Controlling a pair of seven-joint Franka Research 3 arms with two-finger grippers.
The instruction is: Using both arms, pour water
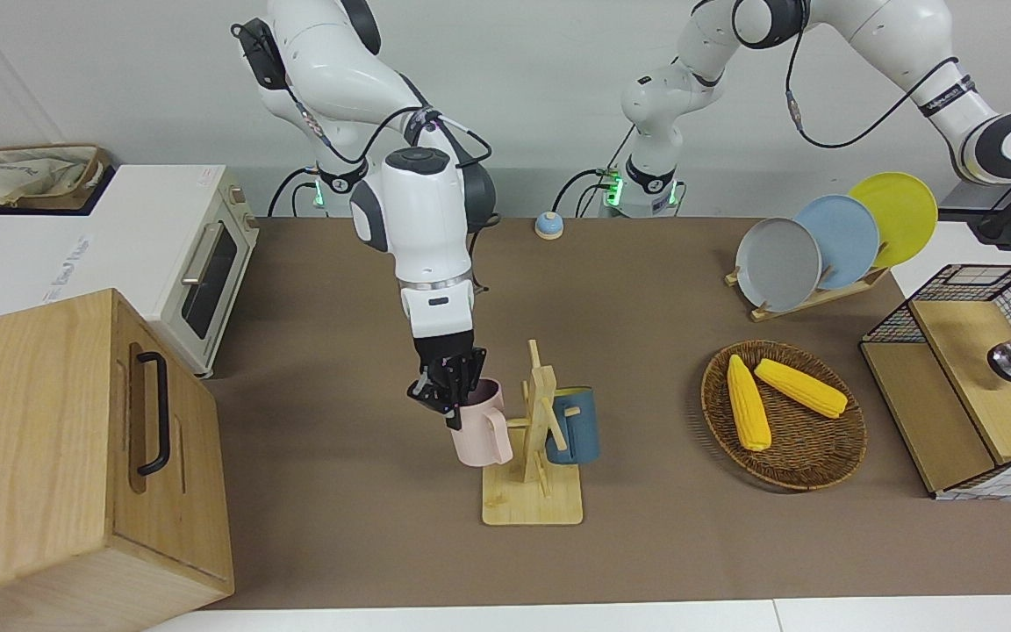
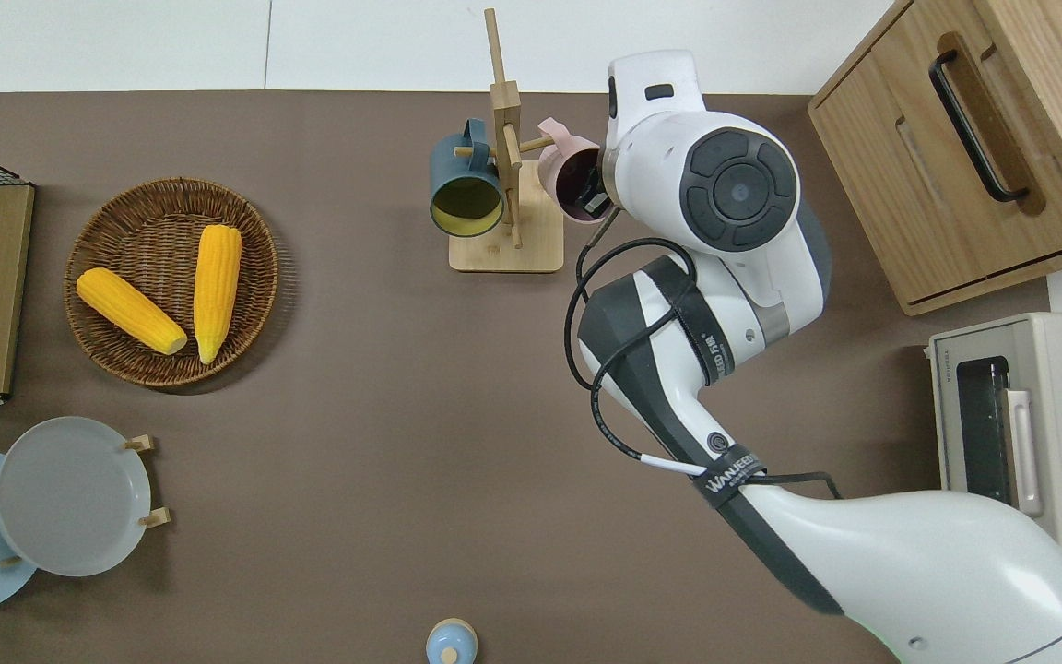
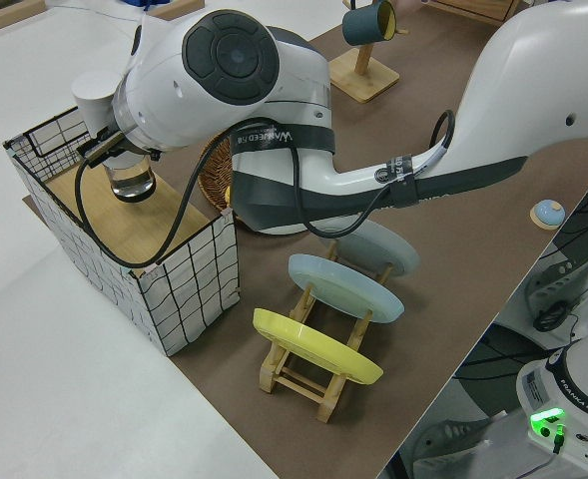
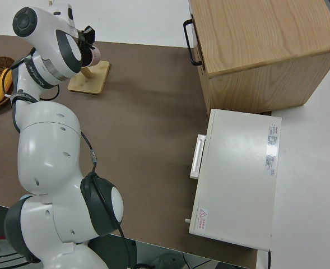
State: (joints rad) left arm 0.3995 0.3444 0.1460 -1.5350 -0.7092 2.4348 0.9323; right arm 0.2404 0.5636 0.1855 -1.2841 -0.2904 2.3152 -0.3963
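Pink mug (image 1: pixel 481 432) in the right gripper (image 1: pixel 453 393), fingers pinching its rim, one inside the mouth and one outside; the mug hangs in the air just beside the wooden mug tree (image 1: pixel 537 439), its handle still at the peg's tip. That reads as the fetch-a-cup step, early in the pour. A blue mug (image 1: pixel 574 426) hangs on the tree's opposite side. Next, I'd judge, the cup has to travel toward the left arm's end and be kept upright. There the left gripper (image 3: pixel 102 150) stands at a glass (image 3: pixel 132 181) on the wooden shelf of the wire basket (image 3: pixel 179 284); whether its fingers are spread or closed, I cannot tell. Any water in the glass is hard to make out
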